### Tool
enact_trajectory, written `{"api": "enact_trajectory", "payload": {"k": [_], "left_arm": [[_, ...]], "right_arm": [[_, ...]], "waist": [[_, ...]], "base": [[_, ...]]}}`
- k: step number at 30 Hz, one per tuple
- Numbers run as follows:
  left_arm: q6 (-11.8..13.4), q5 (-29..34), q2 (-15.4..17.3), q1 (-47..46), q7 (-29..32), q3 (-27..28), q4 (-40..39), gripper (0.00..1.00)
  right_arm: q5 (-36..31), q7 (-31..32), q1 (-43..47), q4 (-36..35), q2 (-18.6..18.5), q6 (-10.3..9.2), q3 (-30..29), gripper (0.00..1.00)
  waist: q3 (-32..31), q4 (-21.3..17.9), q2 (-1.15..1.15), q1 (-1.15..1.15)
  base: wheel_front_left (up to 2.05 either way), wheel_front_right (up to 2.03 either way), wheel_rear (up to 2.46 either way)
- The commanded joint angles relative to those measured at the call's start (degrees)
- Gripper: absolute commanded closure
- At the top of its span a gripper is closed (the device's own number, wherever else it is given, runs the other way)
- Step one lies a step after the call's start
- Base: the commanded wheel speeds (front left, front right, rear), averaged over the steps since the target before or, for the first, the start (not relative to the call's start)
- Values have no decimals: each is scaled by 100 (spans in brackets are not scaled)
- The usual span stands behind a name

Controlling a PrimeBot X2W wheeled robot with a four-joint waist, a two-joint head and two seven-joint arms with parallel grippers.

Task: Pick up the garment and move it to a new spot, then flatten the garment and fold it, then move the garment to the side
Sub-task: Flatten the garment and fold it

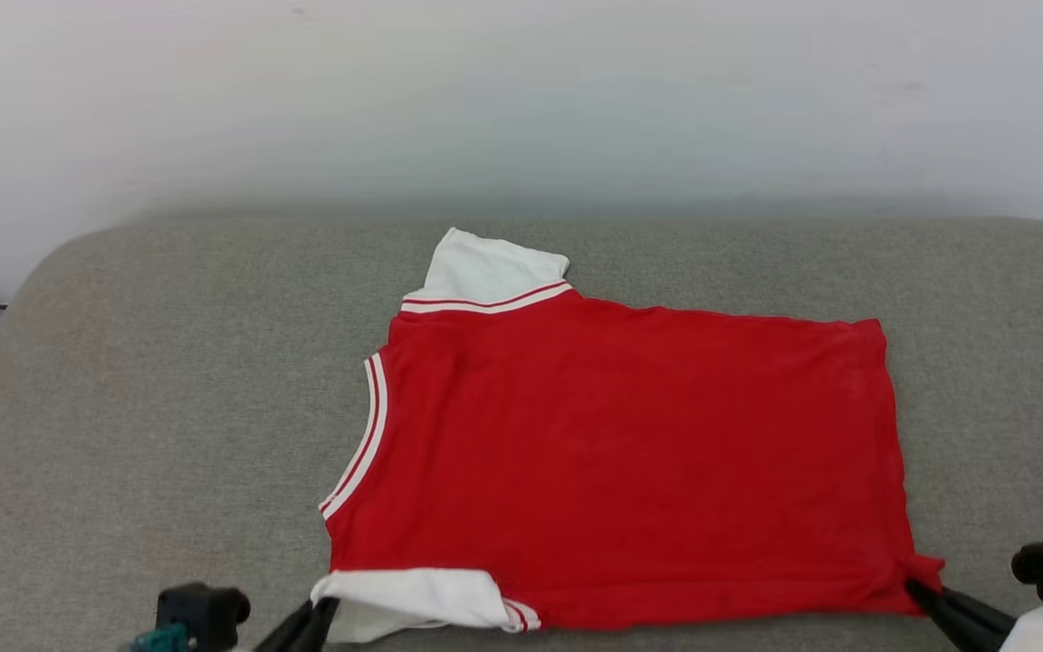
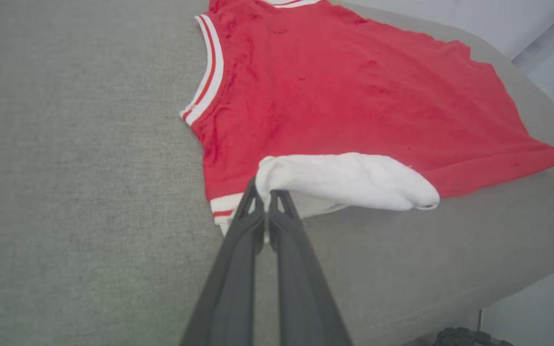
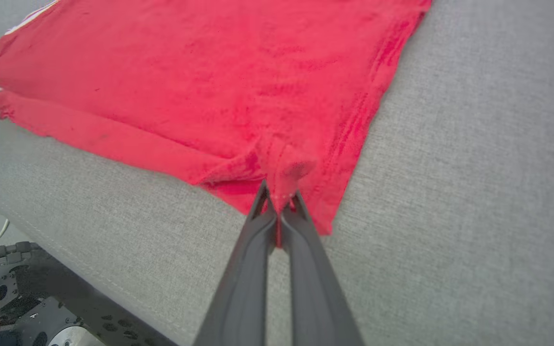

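Closest to me are my two grippers at the front edge of the grey cushion (image 1: 168,407). My left gripper (image 1: 315,616) has its fingers pressed together on the tip of the near sleeve (image 1: 413,593). My right gripper (image 1: 924,593) is pinching the near corner of the hem (image 1: 884,435), and the cloth puckers up at that pinch. The red shirt (image 1: 630,453) lies spread on the middle of the cushion and stretches away from both sets of fingertips toward the wall (image 1: 521,109). Its long axis runs straight across me, with the neck opening (image 1: 363,435) pointing to my left and the hem to my right. Each arm holds its own end, so neither is nearer, and the near long edge runs between my two grips. The far sleeve (image 1: 485,267) pokes out beyond the far edge on the left. I judge the coming move to be a lengthwise fold, carrying this near edge up and away over the body. Both hands would have to travel together, keeping the edge parallel to that axis.
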Motion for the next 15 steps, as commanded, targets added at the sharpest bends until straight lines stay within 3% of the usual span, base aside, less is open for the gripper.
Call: {"api": "enact_trajectory", "payload": {"k": [1, 15], "left_arm": [[-45, 75, 19, -234, 3, 35, 36, 100], [-613, 528, 1, -2501, 205, 82, 947, 100]], "right_arm": [[-32, 47, -154, -62, 63, -7, -63, 100], [161, 542, -1169, -249, 264, -7, -248, 100]], "waist": [[71, -41, -1, 0], [950, -350, -1, 0]], "base": [[0, 0, 0], [0, 0, 0]]}}
